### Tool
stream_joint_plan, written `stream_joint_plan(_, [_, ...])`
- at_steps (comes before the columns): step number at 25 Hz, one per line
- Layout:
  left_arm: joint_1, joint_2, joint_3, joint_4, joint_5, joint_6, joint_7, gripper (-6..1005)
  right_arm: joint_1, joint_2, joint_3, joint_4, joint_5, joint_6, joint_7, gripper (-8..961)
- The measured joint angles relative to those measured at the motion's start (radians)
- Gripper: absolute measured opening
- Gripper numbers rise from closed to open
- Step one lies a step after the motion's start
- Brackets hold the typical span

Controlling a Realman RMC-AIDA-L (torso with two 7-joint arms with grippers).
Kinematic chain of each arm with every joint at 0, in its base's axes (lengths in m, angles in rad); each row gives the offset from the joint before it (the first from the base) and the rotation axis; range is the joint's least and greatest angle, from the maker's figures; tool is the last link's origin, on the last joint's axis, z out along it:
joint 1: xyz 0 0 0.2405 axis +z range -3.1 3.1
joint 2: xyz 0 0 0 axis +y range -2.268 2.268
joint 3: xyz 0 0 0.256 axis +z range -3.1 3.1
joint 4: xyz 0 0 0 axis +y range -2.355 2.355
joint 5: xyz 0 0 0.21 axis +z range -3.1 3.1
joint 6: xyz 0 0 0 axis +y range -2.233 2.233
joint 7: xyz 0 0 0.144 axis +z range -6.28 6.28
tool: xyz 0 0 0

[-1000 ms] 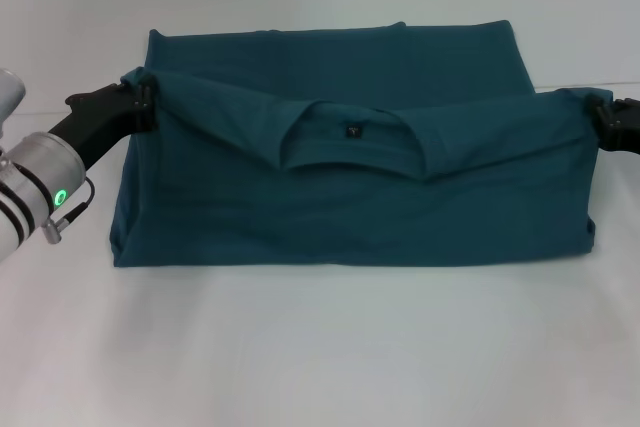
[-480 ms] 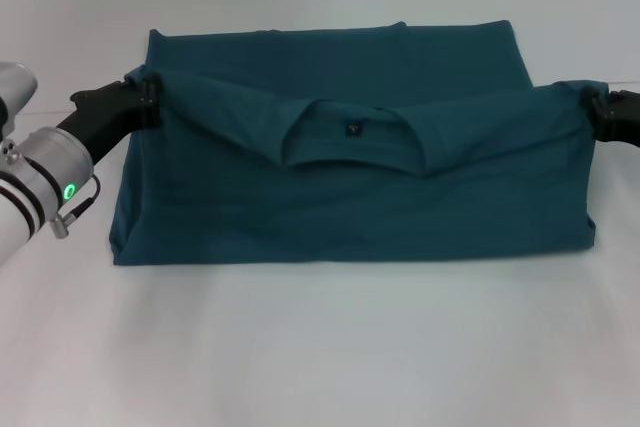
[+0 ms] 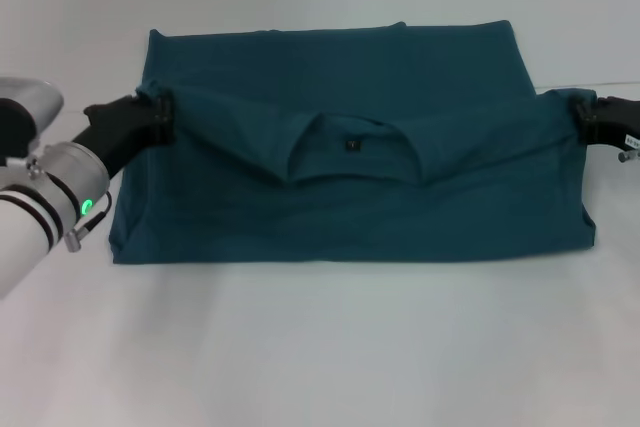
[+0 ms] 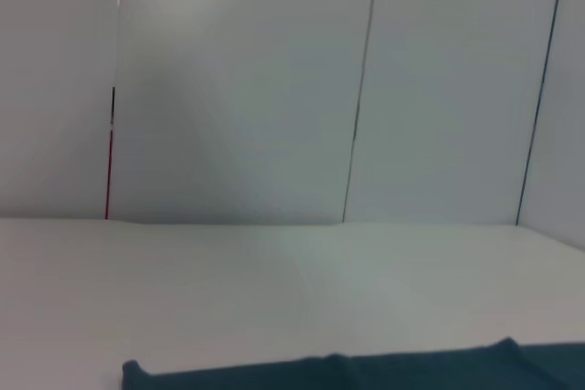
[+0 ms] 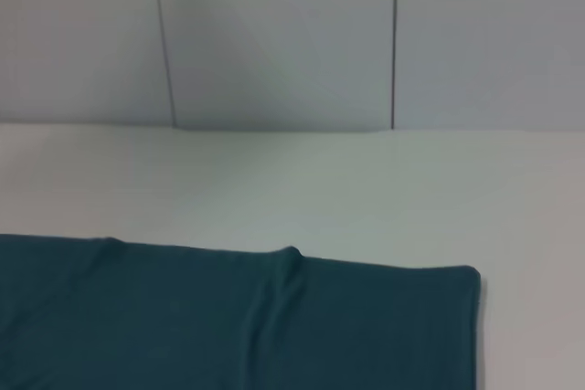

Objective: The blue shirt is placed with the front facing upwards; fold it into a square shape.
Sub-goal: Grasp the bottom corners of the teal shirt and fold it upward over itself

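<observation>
Teal cotton all over my head view: the blue shirt lies on the white table, its upper part doubled over toward me so the neckline with its dark inner label faces up. My left gripper is pinching the folded edge's left corner, and my right gripper is pinching the right corner, fabric sagging between them.

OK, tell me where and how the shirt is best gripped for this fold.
Grip the blue shirt at its two shoulder corners, each from its own outer side. The left gripper and right gripper are pinched there now, and the collar edge hangs slack between them, but the folded layer should carry evenly.
</observation>
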Motion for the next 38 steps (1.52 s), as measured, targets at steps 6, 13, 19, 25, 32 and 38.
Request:
stream_joint_plan(6, [-0.001,-0.004,0.000,-0.013,-0.041,-0.063,0.007,112,0.008,0.005,-0.027,0.000,0.009,0.044,0.002,146])
stream_joint_plan(13, [0.007,-0.006,0.000,-0.018,-0.067,-0.061,0.007,359,0.021,0.011,-0.095,0.000,0.009,0.098,0.004,174])
stream_joint_plan(19, [0.008,-0.005,0.000,-0.028,-0.069,-0.060,0.007,650,0.025,0.012,-0.127,0.003,0.009,0.126,0.012,184])
stream_joint_plan(25, [0.016,-0.005,0.000,-0.035,-0.070,-0.059,0.007,677,0.034,0.013,-0.130,0.010,0.009,0.164,0.008,226])
stream_joint_plan(32, [0.020,-0.005,-0.001,-0.037,-0.078,-0.058,0.007,687,0.043,0.018,-0.130,0.010,0.019,0.187,0.004,504])
stream_joint_plan(38, [0.022,-0.005,-0.003,-0.038,-0.093,-0.057,0.007,686,0.059,0.019,-0.143,0.007,0.021,0.228,0.006,660])
